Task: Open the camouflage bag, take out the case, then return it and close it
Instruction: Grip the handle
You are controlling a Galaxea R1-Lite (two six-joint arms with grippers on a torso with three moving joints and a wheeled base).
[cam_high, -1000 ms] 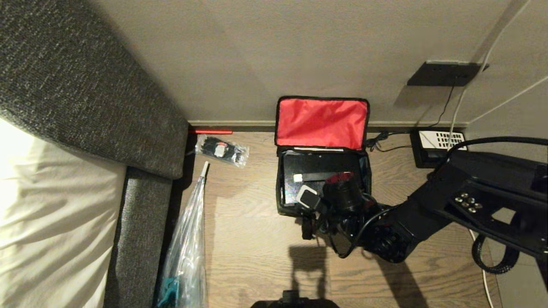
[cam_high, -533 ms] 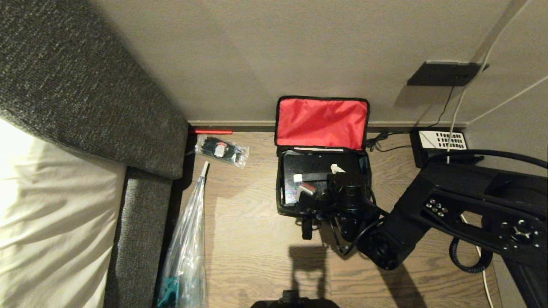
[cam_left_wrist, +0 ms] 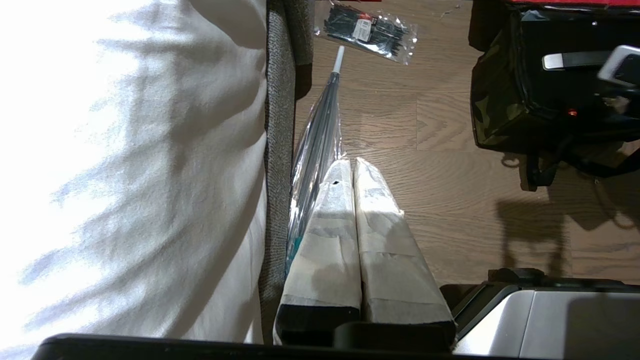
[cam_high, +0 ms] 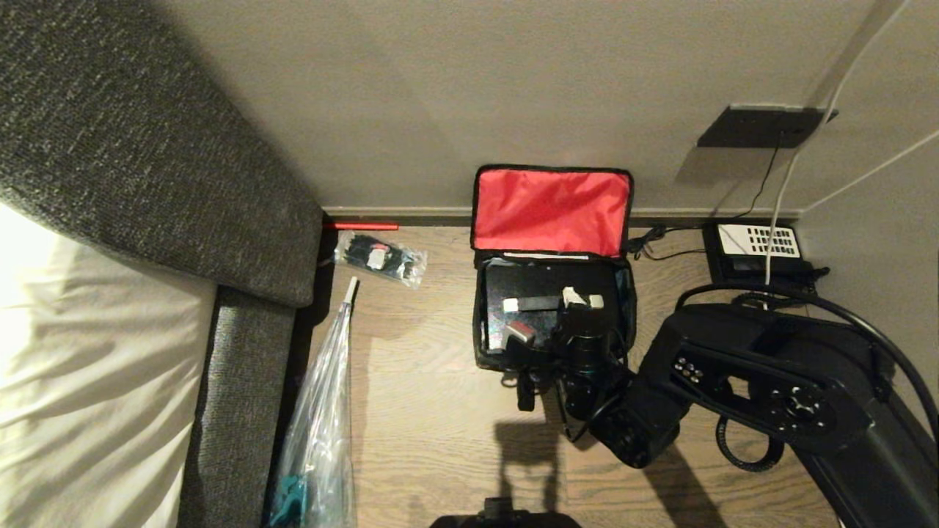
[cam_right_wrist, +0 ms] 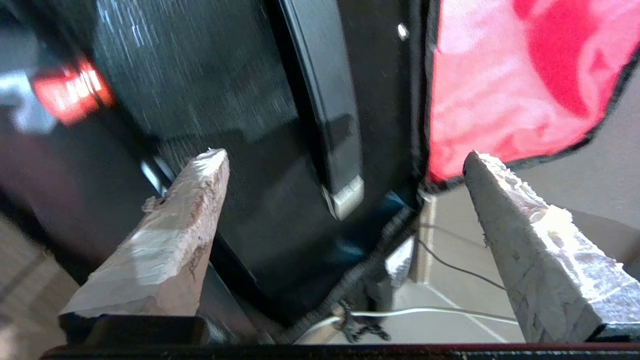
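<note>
The flat glossy black hard case (cam_high: 546, 312) is seen lying inside the boxy camouflage bag (cam_high: 552, 293), which stands on the wooden floor (cam_high: 433, 396) just in front of the beige wall (cam_high: 469, 95). The bag's lid is folded back against the wall, so that its bright red lining faces outward and the inside is left free for reaching in. The black handle of the case, with its silver-white ends (cam_right_wrist: 345, 197), lies flat across the top of the case.

The right tool (cam_right_wrist: 345, 175) is held over the open bag, on its right side, with the two padded fingers (cam_right_wrist: 192, 200) spread wide and nothing between them. In the right wrist view the end of the handle is seen between the fingers, but no contact can be made out. It is judged that the tool is held so in order to come to the handle; whether the case is about to be taken out or was just put back cannot be decided.

The left tool (cam_left_wrist: 355, 167) is parked low beside the grey bed edge (cam_left_wrist: 277, 150), well apart from the bag, its fingers pressed together on nothing.

Near the bed a small clear packet of black items (cam_high: 380, 257) and a long transparent plastic sleeve (cam_high: 323, 418) lie on the floor. At the right, by the wall, a black telephone with white keypad (cam_high: 755, 253) is placed.
</note>
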